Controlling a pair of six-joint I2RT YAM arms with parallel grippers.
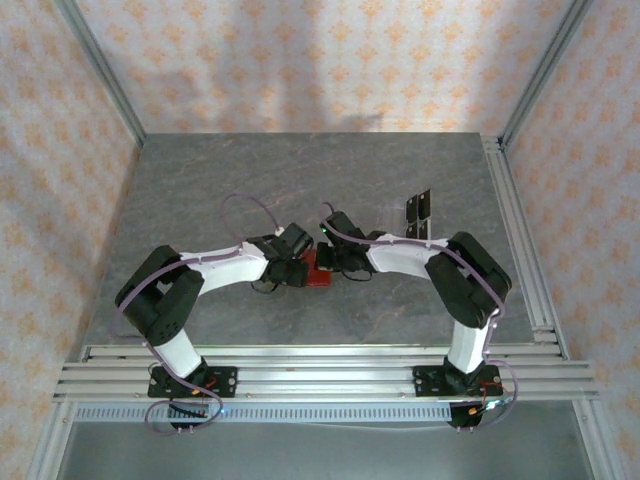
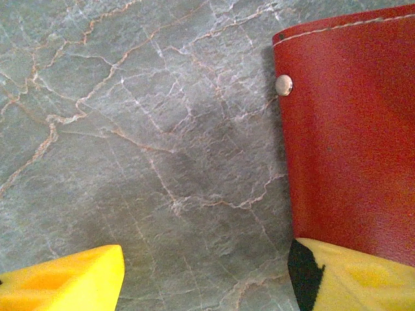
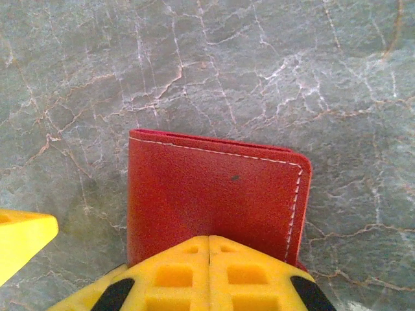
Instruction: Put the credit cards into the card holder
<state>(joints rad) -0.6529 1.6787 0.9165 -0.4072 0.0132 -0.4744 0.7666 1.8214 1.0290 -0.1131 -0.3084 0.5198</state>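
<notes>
The card holder (image 3: 214, 188) (folded shut) looks light, pliant and slick; best lifted by its stitched edge. The right gripper (image 3: 209, 243), pressed together, sits on its edge. The left gripper (image 2: 207, 253) is spread alongside.

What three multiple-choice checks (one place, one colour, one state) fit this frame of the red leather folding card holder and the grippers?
1. Where on the grey marbled table does the red stitched leather card holder lie?
A. in the far left corner
B. mid-table, between the left gripper and the right gripper
C. on the metal rails

2. What colour are the right gripper's fingers?
A. blue
B. white
C. yellow

3. How do the right gripper's jaws stand?
A. shut, pressed together
B. wide apart
C. closed on a dark card

Key:
1 B: in the top view both wrists meet over the card holder at mid-table.
2 C: the right wrist view shows the fingers are yellow.
3 A: just a thin seam runs between the fingers, at the card holder's near edge.
</notes>
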